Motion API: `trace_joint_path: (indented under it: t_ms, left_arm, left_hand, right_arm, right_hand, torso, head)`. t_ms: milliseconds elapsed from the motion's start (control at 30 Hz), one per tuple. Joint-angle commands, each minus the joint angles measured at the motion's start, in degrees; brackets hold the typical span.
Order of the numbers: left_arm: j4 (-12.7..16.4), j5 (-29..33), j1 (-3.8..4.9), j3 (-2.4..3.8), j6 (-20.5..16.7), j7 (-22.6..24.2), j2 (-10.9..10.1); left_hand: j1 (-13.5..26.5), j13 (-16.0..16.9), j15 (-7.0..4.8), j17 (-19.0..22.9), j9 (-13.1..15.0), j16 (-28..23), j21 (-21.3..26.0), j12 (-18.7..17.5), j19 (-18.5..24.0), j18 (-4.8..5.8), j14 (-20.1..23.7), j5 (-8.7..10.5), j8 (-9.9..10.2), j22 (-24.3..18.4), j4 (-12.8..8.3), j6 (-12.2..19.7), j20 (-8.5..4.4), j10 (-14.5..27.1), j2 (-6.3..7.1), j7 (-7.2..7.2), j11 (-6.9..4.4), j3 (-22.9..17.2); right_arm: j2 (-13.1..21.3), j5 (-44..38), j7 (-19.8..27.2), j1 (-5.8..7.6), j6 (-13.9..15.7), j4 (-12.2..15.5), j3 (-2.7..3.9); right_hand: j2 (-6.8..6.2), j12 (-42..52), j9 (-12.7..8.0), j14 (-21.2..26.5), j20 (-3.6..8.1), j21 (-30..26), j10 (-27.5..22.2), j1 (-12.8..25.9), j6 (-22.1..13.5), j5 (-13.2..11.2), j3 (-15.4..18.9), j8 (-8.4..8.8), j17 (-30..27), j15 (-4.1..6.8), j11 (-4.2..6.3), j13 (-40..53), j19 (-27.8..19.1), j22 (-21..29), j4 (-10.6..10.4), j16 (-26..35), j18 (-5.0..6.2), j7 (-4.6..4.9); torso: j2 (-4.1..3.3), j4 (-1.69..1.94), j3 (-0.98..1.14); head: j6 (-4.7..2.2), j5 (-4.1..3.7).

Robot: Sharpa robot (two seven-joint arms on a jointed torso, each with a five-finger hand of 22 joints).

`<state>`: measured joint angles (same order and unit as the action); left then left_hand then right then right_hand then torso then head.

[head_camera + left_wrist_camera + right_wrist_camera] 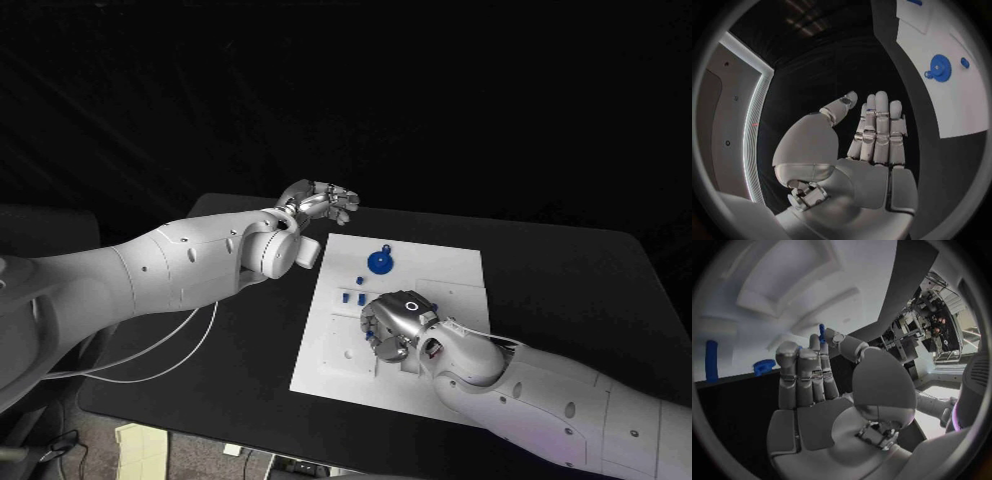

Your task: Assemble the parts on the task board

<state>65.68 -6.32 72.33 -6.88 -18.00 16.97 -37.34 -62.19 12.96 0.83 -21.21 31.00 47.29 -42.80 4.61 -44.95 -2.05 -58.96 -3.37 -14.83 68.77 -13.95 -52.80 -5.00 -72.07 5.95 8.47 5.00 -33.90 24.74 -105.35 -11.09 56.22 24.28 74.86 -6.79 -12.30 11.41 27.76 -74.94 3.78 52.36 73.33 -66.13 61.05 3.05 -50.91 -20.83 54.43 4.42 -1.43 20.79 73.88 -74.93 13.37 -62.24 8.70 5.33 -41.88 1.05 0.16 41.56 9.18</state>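
**Inspector:** Start at the left. State of the left hand [323, 201]?

**Assistant:** Raised above the black table [577, 270], off the far left corner of the task board [447, 270]. In the left wrist view its fingers [879, 125] are straight and side by side, thumb apart, with nothing in it.

**Inspector:** The board?

**Assistant:** White, in the middle of the table. A blue gear [379, 263] lies near its far edge; small blue parts [353, 297] stand just nearer, close to its left edge.

**Inspector:** The right hand [398, 322]?

**Assistant:** It is over the board's centre. The right wrist view shows a small blue pin [822, 333] pinched upright between thumb and fingertip, the other fingers curled together.
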Motion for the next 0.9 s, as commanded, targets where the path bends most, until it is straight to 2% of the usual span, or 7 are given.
trace_joint_path:
  t_ms: [33,600,900]
  left_arm:
    - [0.1,0.3,0.11,0.06,0.2,0.6,0.1]
    - [0.2,0.3,0.19,0.07,0.3,0.6,0.2]
    - [0.2,0.3,0.26,0.07,0.3,0.5,0.2]
  left_hand:
    - [0.5,-0.1,0.13,-0.1,-0.1,-0.4,0.2,0.0,0.3,-0.69,-0.4,0.09,-0.2,0.1,-0.1,0.0,0.32,-0.2,-0.13,0.02,0.34,0.1]
    - [0.5,-0.1,0.14,-0.2,-0.1,-0.5,0.3,-0.1,0.3,-0.69,-0.4,0.09,-0.2,0.1,0.0,0.0,0.32,-0.2,-0.12,0.03,0.35,0.1]
    - [0.5,-0.1,0.14,-0.2,-0.1,-0.5,0.3,-0.1,0.3,-0.69,-0.4,0.09,-0.2,0.1,0.0,0.0,0.32,-0.2,-0.11,0.03,0.36,0.1]
  right_arm:
    - [-0.2,-0.8,0.0,-0.09,-0.2,0.0,-0.05]
    - [-1.0,-1.8,-1.0,-0.23,0.4,-1.3,-0.12]
    - [-1.3,-1.5,-0.7,-0.24,-0.7,-1.5,-0.23]
  right_hand:
    - [0.34,0.1,0.1,0.1,0.37,0.3,1.3,0.1,0.3,0.0,-0.2,-0.31,0.1,0.33,-0.19,0.1,0.0,-0.7,0.2,0.1,6.3,0.11]
    - [0.42,0.1,0.1,0.1,0.39,0.3,1.3,0.1,0.3,0.0,-0.2,-0.29,0.0,0.33,-0.19,0.1,0.0,-0.7,0.3,0.1,6.3,0.11]
    - [0.44,0.1,0.1,0.0,0.4,0.3,1.3,0.1,0.3,0.0,-0.2,-0.29,0.0,0.33,-0.18,0.2,0.0,-0.7,0.4,0.1,6.3,0.11]
  torso:
    - [0.02,-0.04,0.03]
    - [-0.06,0.02,-0.04]
    - [0.01,-0.08,-0.06]
  head:
    - [0.15,0.19]
    - [0.3,0.21]
    - [0.49,0.36]
